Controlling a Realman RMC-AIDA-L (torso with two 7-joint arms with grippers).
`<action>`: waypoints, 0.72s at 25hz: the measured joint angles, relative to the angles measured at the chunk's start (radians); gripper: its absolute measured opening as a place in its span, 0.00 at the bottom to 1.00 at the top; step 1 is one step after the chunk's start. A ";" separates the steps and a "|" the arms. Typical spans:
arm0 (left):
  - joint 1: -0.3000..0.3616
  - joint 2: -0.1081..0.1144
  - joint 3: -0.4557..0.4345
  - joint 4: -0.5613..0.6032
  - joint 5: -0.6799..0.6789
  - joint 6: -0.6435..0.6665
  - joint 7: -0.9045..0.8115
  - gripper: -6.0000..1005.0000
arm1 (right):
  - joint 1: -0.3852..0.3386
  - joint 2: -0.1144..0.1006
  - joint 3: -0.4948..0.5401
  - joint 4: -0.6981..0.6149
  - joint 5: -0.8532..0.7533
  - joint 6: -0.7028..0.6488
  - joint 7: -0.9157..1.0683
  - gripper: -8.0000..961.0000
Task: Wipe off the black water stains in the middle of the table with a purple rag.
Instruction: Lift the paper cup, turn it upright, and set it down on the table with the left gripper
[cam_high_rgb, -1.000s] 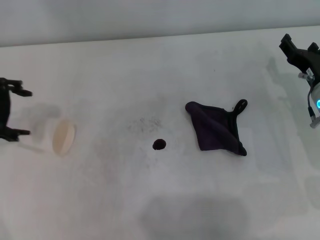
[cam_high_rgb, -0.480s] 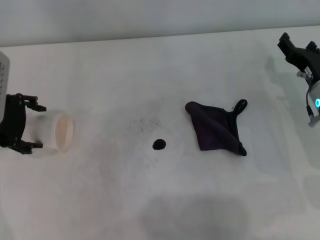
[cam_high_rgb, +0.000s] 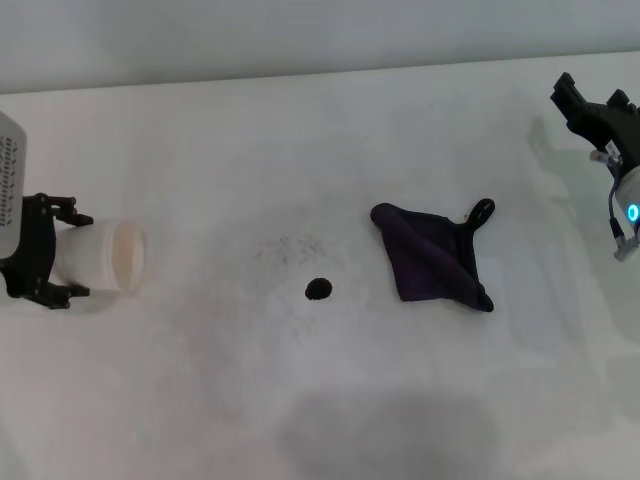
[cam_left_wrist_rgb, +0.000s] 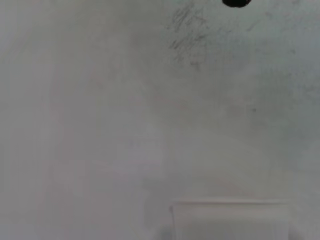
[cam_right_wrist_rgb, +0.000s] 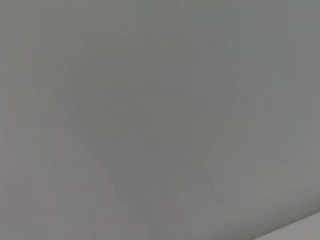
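The black water stain (cam_high_rgb: 319, 289) is a small glossy blob in the middle of the white table (cam_high_rgb: 300, 140). It also shows at the edge of the left wrist view (cam_left_wrist_rgb: 236, 2). The purple rag (cam_high_rgb: 432, 255) lies flat just right of the stain, apart from it, with its black loop (cam_high_rgb: 480, 211) at the far right corner. My left gripper (cam_high_rgb: 62, 250) is at the table's left edge, open around a white cup (cam_high_rgb: 100, 258) lying on its side. My right gripper (cam_high_rgb: 595, 100) is open and empty at the far right, well beyond the rag.
Faint grey speckles (cam_high_rgb: 290, 247) mark the table just behind the stain. The white cup's rim (cam_left_wrist_rgb: 230, 205) shows in the left wrist view. The right wrist view shows only a plain grey surface.
My left gripper has moved down to the white cup, and the cup has shifted slightly. My right gripper has shifted slightly left. The rag and the stain have not moved.
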 joint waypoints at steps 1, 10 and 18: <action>0.001 0.000 -0.003 -0.003 -0.016 0.005 -0.001 0.87 | 0.000 0.000 -0.001 0.000 0.000 0.000 0.000 0.91; 0.006 0.000 -0.022 -0.022 -0.082 0.026 -0.017 0.86 | -0.002 0.000 -0.002 0.000 0.000 0.001 0.000 0.91; 0.014 -0.001 -0.022 -0.035 -0.160 0.057 -0.030 0.85 | -0.004 -0.001 -0.002 -0.007 0.000 0.003 0.000 0.91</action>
